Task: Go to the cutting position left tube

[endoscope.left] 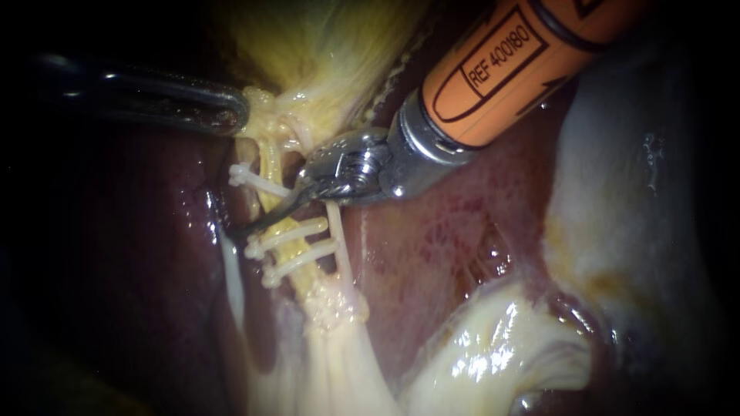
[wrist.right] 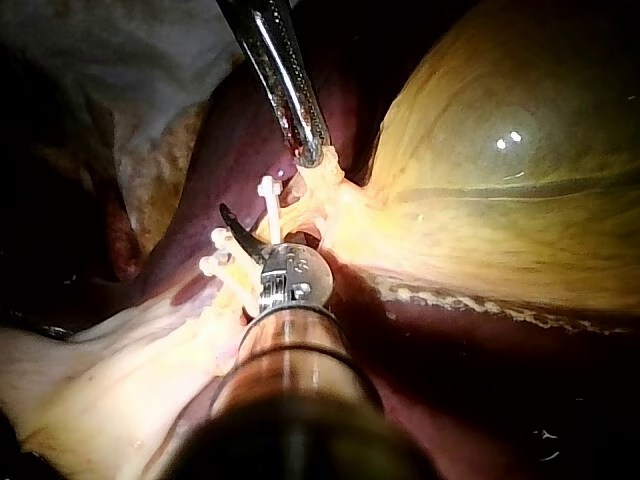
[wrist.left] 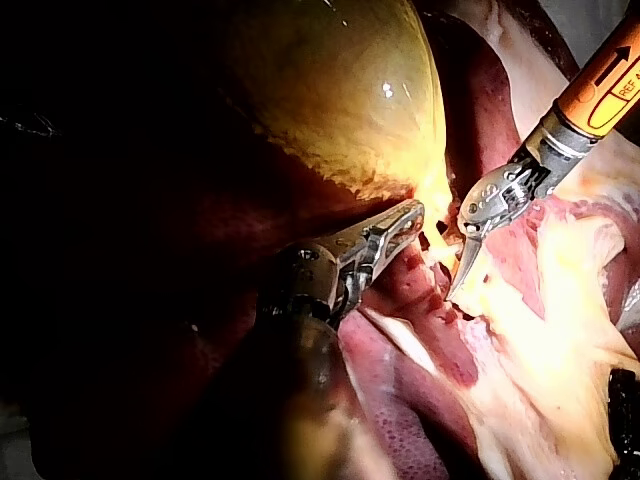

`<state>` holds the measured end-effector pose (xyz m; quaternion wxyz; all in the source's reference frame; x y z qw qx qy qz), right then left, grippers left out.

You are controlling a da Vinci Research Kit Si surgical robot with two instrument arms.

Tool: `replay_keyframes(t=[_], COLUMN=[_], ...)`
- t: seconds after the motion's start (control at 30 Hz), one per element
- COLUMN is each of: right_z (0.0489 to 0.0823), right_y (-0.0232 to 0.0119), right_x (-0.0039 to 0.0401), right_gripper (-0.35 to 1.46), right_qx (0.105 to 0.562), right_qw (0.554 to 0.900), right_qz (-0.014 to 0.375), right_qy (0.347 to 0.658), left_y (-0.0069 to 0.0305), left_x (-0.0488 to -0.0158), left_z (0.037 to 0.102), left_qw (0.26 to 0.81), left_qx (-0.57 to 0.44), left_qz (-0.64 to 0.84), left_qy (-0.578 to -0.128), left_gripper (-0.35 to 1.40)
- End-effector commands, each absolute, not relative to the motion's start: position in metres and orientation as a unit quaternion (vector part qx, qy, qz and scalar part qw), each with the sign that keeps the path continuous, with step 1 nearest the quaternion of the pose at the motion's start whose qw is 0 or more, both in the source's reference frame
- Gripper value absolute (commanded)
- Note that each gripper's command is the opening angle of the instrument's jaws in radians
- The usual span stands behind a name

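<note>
The left instrument (endoscope.left: 231,115) has its hand pinched on the gallbladder (endoscope.left: 324,54) neck, which tensions the left tube (endoscope.left: 271,166). The tube is probably soft, slippery and easily torn. Engage only the bare span between the upper clip (endoscope.left: 250,179) and the 2 lower clips (endoscope.left: 289,245). The right instrument (endoscope.left: 258,223) has its hand apparently spread, with 1 blade across that span. The liver (endoscope.left: 447,231) lies close behind.

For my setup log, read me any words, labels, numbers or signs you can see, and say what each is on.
Orange sleeve of the right instrument: printed marks and an arrow, not read off here.
No text on the left instrument, clips or tissue.
</note>
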<state>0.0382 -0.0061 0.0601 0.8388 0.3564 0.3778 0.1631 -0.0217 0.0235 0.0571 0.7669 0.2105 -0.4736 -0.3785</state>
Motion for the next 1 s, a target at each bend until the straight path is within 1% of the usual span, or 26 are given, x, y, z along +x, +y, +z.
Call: replay_keyframes(t=[0.03, 0.2, 0.33, 0.43, 0.53, 0.77, 0.87, 1.0], right_z=[0.0601, 0.0601, 0.0606, 0.0610, 0.0613, 0.0615, 0.0616, 0.0617], right_y=[-0.0061, -0.0061, -0.0059, -0.0058, -0.0057, -0.0057, -0.0057, -0.0058], right_x=[0.0382, 0.0376, 0.0369, 0.0363, 0.0356, 0.0340, 0.0344, 0.0354], right_gripper=[1.06, 1.12, 1.26, 1.31, 1.37, 1.39, 1.37, 1.39], right_qx=[0.356, 0.357, 0.361, 0.364, 0.360, 0.363, 0.363, 0.372], right_qw=[0.838, 0.833, 0.814, 0.802, 0.801, 0.786, 0.774, 0.753], right_qz=[0.164, 0.165, 0.170, 0.173, 0.178, 0.181, 0.182, 0.199], right_qy=[0.379, 0.388, 0.421, 0.441, 0.444, 0.467, 0.485, 0.504], left_y=[0.0235, 0.0236, 0.0236, 0.0236, 0.0236, 0.0237, 0.0238, 0.0238], left_x=[-0.0216, -0.0213, -0.0210, -0.0208, -0.0206, -0.0204, -0.0204, -0.0204], left_z=[0.0571, 0.0572, 0.0573, 0.0574, 0.0574, 0.0573, 0.0573, 0.0573], left_qw=[0.767, 0.767, 0.767, 0.767, 0.767, 0.766, 0.766, 0.766], left_qx=[0.211, 0.211, 0.212, 0.213, 0.212, 0.211, 0.211, 0.211], left_qz=[-0.378, -0.377, -0.376, -0.376, -0.376, -0.377, -0.377, -0.376], left_qy=[-0.474, -0.474, -0.474, -0.474, -0.474, -0.476, -0.476, -0.476], left_gripper=[-0.35, -0.35, -0.35, -0.35, -0.35, -0.35, -0.35, -0.35])
